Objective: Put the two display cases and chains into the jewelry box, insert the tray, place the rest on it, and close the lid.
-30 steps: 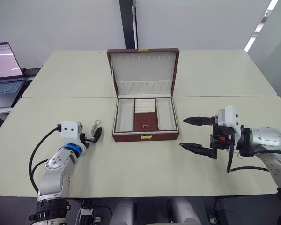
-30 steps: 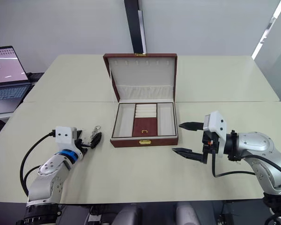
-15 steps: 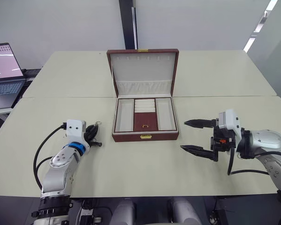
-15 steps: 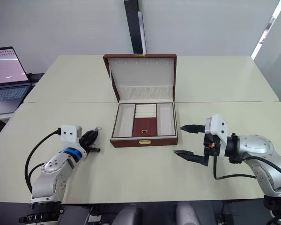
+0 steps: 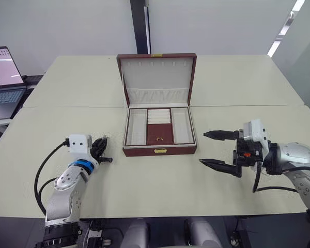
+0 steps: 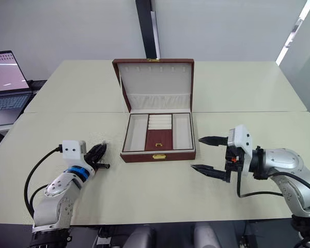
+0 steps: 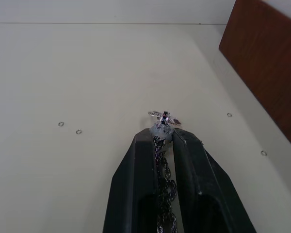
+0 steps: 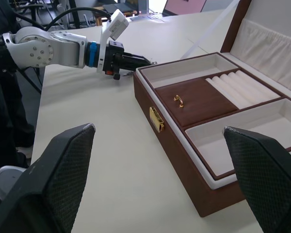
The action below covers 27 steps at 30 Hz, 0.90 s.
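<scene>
**Chain pinched at the left, box standing open**

On the cream tabletop [image 5: 155, 196], the jewelry box [image 5: 159, 150] sat at the centre with its lid [image 5: 157, 77] raised upright at the back, cream lining and gathered pocket facing forward. Inside the box lay the tray [image 5: 159, 127], its dark red centre panel carrying a small gold fitting, with cream compartments to either side and a row of cream rolls behind the panel. A gold clasp showed on the box's front wall.

To the box's left, the left tool [image 7: 162, 133] rested low over the tabletop, its black fingers pressed together on a silvery chain [image 7: 162, 174]. The chain ran down between the fingers, and its small ring end [image 7: 161, 116] stuck out just past the fingertips, close above the surface. The box's brown wall stood near that tool, apart from it.

To the box's right, the right tool [image 5: 215, 149] hovered with its two fingers spread wide, pointing toward the box, gripping nothing.

A laptop [image 5: 2, 77] sat at the far left.
</scene>
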Available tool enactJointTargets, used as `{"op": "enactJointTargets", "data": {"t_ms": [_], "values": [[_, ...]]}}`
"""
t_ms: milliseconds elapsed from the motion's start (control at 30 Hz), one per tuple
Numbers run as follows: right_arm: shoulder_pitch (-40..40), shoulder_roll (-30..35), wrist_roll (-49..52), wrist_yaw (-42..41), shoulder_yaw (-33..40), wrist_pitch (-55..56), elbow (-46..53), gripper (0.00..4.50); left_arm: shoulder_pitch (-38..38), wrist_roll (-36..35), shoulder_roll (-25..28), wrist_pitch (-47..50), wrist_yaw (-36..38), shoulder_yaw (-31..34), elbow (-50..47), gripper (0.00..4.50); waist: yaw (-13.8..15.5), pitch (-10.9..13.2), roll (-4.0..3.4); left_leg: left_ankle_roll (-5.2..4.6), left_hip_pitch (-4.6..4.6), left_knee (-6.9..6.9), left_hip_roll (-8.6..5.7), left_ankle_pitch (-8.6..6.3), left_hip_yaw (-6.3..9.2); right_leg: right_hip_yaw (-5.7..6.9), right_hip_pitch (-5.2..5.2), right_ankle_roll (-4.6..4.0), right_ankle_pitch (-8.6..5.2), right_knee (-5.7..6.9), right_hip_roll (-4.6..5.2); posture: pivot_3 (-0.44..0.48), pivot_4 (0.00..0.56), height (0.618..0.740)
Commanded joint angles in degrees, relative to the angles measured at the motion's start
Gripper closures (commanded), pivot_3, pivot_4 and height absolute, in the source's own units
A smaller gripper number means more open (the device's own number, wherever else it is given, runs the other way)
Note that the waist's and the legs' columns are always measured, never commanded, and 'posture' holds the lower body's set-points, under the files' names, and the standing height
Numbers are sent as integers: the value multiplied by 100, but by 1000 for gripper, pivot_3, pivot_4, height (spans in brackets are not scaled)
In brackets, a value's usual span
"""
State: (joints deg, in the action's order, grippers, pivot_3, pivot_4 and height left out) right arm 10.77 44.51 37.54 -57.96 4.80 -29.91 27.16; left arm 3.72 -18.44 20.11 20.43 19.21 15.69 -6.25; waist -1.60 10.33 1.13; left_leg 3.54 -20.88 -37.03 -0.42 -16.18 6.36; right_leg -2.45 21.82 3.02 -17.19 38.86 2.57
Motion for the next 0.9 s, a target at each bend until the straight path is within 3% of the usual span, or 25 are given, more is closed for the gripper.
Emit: {"op": "enactJointTargets", "data": {"t_ms": [33,367,900], "values": [[139,62,233,90,249,-88,246,0,17,-275,132,278,-28,146,-851,4307,0,0,0,0,0,0,0,0,-1,-1,0,0,0,0,0,0,150,740],[172,55,219,226,257,-60,223,0,339,-668,-122,1225,-553,-157,-2132,4307,3,3,5,0,0,0,0,0,-2,-1,-1,0,0,0,-2,0,150,740],[35,37,157,389,323,-8,227,0,1197,-953,-435,1760,-743,-619,-2348,4307,10,9,15,0,-2,-2,0,0,-1,-1,-2,0,0,-3,-8,0,150,740]]}}
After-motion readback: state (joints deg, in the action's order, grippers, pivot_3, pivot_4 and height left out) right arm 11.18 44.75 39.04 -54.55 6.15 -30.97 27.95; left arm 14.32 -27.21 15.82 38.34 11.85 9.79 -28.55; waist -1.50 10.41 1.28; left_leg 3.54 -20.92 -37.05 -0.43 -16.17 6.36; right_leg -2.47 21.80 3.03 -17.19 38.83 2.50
